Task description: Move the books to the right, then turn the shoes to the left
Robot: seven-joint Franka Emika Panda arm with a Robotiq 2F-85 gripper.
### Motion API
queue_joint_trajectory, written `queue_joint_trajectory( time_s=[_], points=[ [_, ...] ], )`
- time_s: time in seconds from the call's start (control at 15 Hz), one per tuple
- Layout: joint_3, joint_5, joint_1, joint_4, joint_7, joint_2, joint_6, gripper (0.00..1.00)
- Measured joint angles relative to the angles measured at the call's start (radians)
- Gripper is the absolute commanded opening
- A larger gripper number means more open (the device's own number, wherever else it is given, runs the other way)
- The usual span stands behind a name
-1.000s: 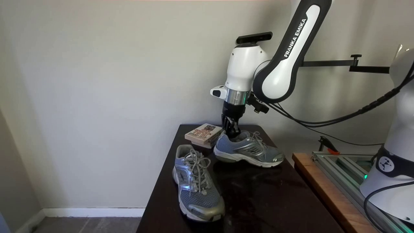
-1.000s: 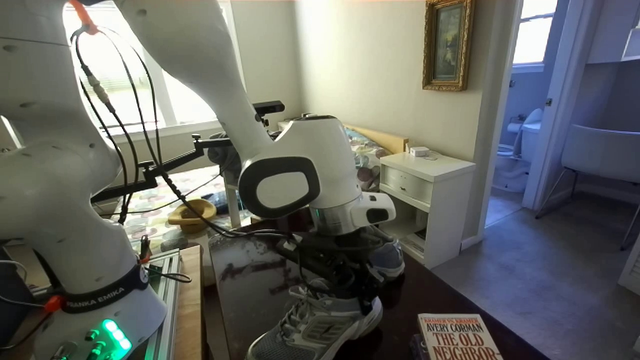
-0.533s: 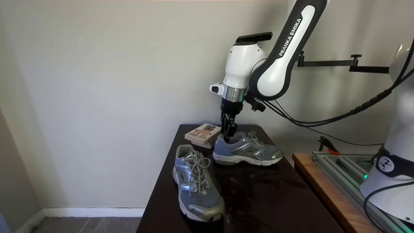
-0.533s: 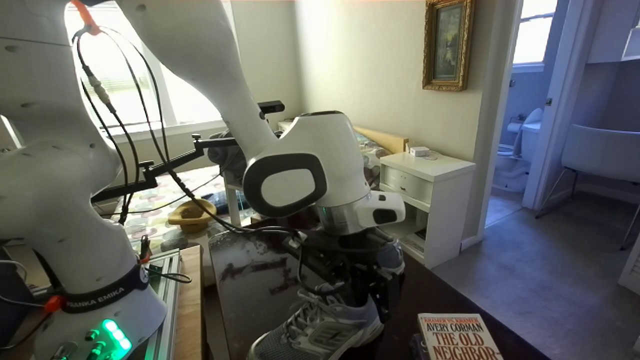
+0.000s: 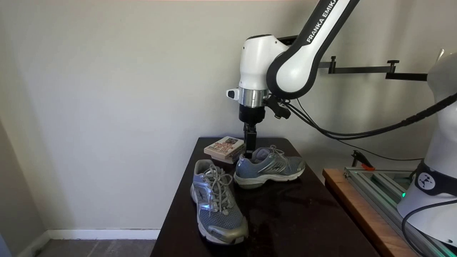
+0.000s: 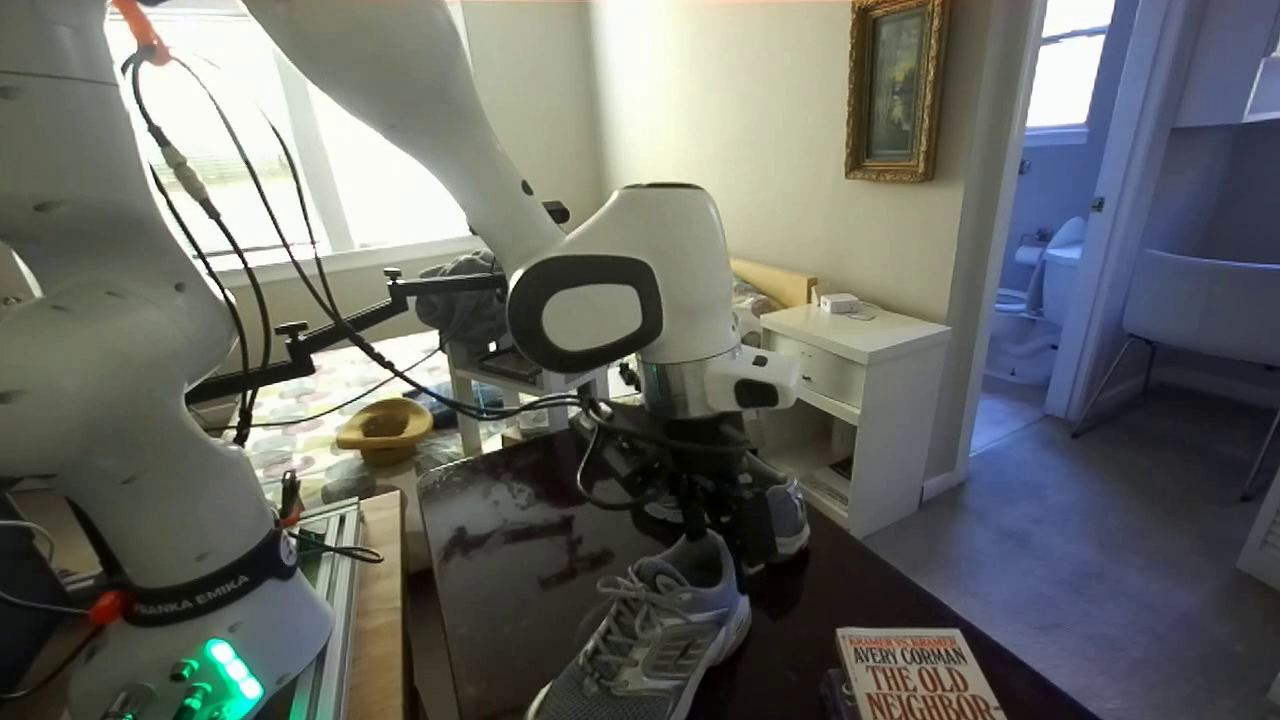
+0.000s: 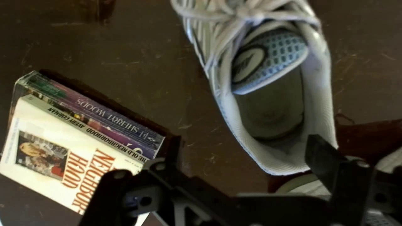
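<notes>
Two grey-blue running shoes stand on the dark table. In an exterior view the nearer shoe [image 5: 218, 203] points toward the camera, while the farther shoe [image 5: 275, 169] has its toe to the right. My gripper [image 7: 246, 139] is open over this farther shoe's heel. In the wrist view one finger [image 7: 322, 157] overlaps the heel collar of the shoe [image 7: 270, 59]; the other is outside, over bare table near the books [image 7: 47, 135]. Nothing is held. The books [image 5: 225, 147] lie stacked beside the farther shoe's heel. In an exterior view the arm partly hides the other shoe [image 6: 788, 515].
The dark table [image 5: 296, 221] ends close beyond the books and the farther shoe. A wooden bench edge [image 5: 364, 210] with the robot's base runs alongside. A white nightstand [image 6: 900, 400] stands beyond the table in an exterior view.
The jaws have spread apart and the gripper has risen from the farther shoe's heel. That shoe has turned slightly, its toe shifting away from the table's robot-side edge. Books and nearer shoe stayed put.
</notes>
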Motion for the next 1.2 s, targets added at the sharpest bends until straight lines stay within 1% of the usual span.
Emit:
queue_joint_trajectory(
  time_s=[0.13,0.27,0.53,0.73,0.93,1.07,1.2],
  points=[
    [0.022,0.052,0.013,0.028,0.037,-0.017,-0.106,1.0],
    [0.031,0.063,0.024,0.055,0.096,-0.032,-0.188,1.0],
    [0.031,0.063,0.029,0.088,0.193,-0.05,-0.298,1.0],
    [0.03,0.063,0.029,0.105,0.298,-0.05,-0.376,1.0],
    [0.03,0.065,0.029,0.106,0.444,-0.045,-0.404,1.0],
    [0.03,0.07,0.029,0.106,0.545,-0.035,-0.388,1.0],
    [0.03,0.087,0.029,0.103,0.633,-0.021,-0.344,1.0]
  ],
)
